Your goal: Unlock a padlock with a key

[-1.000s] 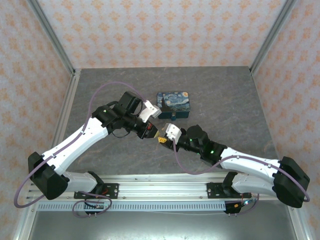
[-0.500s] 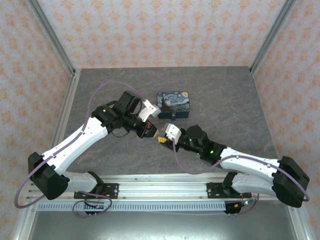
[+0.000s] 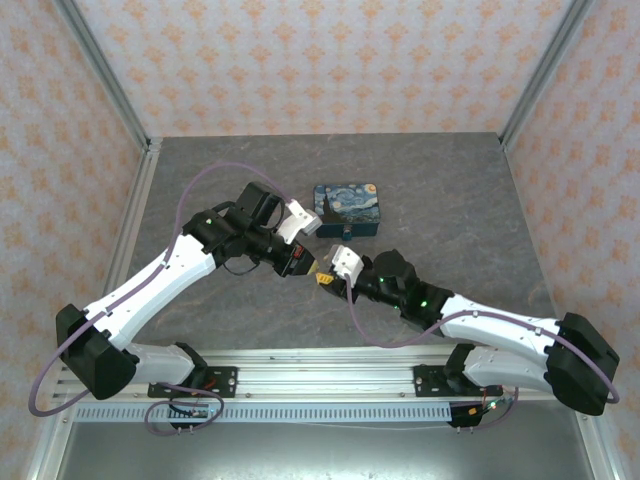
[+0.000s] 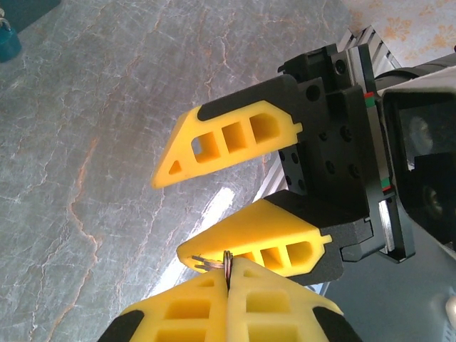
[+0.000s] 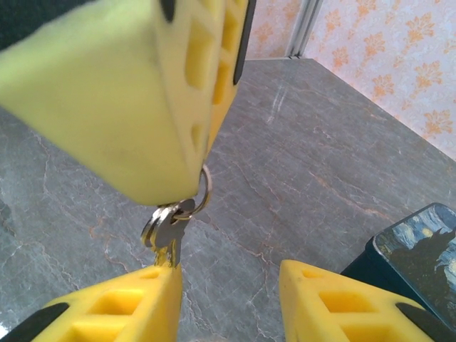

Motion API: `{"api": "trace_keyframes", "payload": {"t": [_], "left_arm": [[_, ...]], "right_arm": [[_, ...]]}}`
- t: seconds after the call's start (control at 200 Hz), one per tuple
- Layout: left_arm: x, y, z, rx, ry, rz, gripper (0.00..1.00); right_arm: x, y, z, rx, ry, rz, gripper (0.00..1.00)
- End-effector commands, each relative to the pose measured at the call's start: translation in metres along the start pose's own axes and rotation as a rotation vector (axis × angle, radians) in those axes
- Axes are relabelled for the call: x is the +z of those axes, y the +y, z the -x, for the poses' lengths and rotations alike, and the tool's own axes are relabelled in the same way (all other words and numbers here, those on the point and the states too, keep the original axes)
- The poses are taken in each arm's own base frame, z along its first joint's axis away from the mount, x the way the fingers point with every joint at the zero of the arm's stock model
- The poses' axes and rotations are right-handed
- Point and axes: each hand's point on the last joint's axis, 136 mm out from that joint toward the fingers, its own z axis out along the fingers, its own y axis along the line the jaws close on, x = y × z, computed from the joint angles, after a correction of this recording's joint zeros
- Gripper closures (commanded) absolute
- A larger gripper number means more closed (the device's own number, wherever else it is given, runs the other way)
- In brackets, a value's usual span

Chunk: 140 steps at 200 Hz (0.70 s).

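Grips a key ring (image 4: 226,261) in the clenched left jaws, yellow left fingers (image 5: 142,92) pressed flat together on the ring. Dangles a key (image 5: 171,241) from that ring, just under the fingertips and above the tabletop (image 3: 450,180). Puts the key's tip right at the top of one right finger (image 5: 121,310); touching or just apart, cannot tell. Spreads the right jaws, released, nothing between them, right fingers (image 4: 228,139) pointed toward the left ones with a clear gap. Brings both sets of jaws tip to tip around mid-tabletop, a little toward the near edge, arms angled inward from either side. Leaves a blue painted box (image 3: 347,208) flat on the tabletop just beyond the jaws, toward the far edge, about centred between left and right edges. Catches a small metal bit (image 4: 4,23) against the box's side at the corner of the left wrist view, part of the padlock. Leaves the padlock hanging at the middle of the box's near side.
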Motion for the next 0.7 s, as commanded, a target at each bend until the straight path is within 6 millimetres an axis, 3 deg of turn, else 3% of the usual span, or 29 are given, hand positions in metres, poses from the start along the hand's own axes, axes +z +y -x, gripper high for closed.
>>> {"api": "trace_keyframes", "payload": {"t": [0.0,0.41,0.696], "left_arm": [[-0.003,-0.003,0.002,0.003,-0.007,-0.019,1.00],[-0.007,-0.001,-0.001,0.002,-0.010,-0.003,1.00],[-0.010,-0.002,-0.002,0.006,-0.011,-0.018,1.00]], "right_arm": [[-0.004,-0.007,0.022,0.019,-0.076,-0.038,0.59],[-0.006,-0.011,0.022,0.034,-0.088,-0.063,0.59],[-0.006,0.000,0.009,0.019,-0.065,-0.015,0.52]]}}
